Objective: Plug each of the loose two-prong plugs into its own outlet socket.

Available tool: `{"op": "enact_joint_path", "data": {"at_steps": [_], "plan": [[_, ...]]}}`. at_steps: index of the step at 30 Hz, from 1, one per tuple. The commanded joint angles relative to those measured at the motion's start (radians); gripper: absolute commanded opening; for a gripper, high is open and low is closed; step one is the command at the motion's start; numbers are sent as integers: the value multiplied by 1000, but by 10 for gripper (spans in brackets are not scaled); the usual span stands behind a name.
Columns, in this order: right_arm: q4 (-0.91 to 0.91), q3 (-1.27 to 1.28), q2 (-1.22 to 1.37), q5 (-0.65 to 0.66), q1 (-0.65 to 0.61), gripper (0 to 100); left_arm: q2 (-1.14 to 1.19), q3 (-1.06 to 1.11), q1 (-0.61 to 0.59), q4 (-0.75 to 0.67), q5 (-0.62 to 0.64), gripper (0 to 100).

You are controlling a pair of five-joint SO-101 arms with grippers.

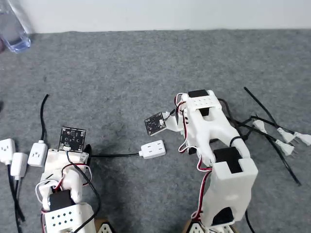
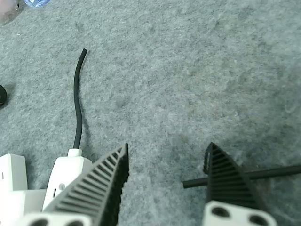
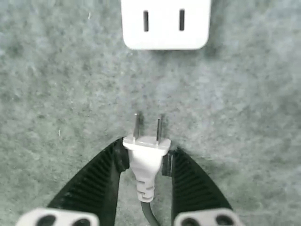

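Right wrist view has the action: the right gripper (image 3: 146, 151) is clamped on a white two-prong plug (image 3: 145, 147). It pinches the body from both sides, so the two metal prongs stick out free ahead. And look where they aim: straight at the white outlet socket (image 3: 163, 23) lying flat on the grey carpet (image 3: 244, 103), its two slots facing the plug. Plug and socket are apart, with bare carpet between them. My read is that this is the line-up before the push. The slots sit a shade to one side of the prongs, so a small sideways nudge may be needed first.

On the high view, that socket (image 1: 153, 149) sits between the two arms, its black cord (image 1: 114, 155) running toward the left arm. The left gripper (image 2: 167, 155) hangs spread wide over the carpet with nothing in it, beside more white sockets (image 1: 38, 154). More loose plugs (image 1: 286, 141) wait in a tangle of cords beyond the right arm, so there's plenty of work left.
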Motion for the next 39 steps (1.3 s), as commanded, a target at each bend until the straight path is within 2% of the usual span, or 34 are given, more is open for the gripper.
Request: {"op": "enact_joint_path", "data": {"at_steps": [1, 3, 7, 11, 16, 18, 20, 24, 26, 28, 30, 33, 39], "plan": [[-2, 3, -8, -15, -7, 8, -12, -5, -3, 2, -8, 247], [7, 8, -62, -43, -13, 8, -12, -5, -2, 2, -8, 247], [-8, 44, -246, -181, -39, 8, -12, -5, 6, -5, -6, 247], [-7, 146, -430, -296, -88, 8, -12, -5, 58, -5, -3, 247], [-4, 216, -619, -529, -124, 8, -12, -42, 81, -3, -2, 247], [45, 215, -673, -577, -131, 8, -12, -101, 72, 9, 3, 246], [97, 215, -722, -598, -162, 8, -12, -173, 74, 46, 68, 246], [128, 215, -780, -703, -236, 8, -12, -305, 81, 80, 333, 242], [131, 218, -796, -721, -272, 8, -12, -352, 83, 83, 436, 196], [128, 218, -799, -761, -297, 8, -12, -386, 83, 86, 512, 103], [124, 216, -803, -798, -312, 8, -12, -407, 81, 86, 546, 19], [124, 210, -808, -848, -318, 8, -12, -410, 107, 87, 552, 17], [174, 155, -809, -896, -314, 8, -12, -285, 351, 86, 545, 15]]}}
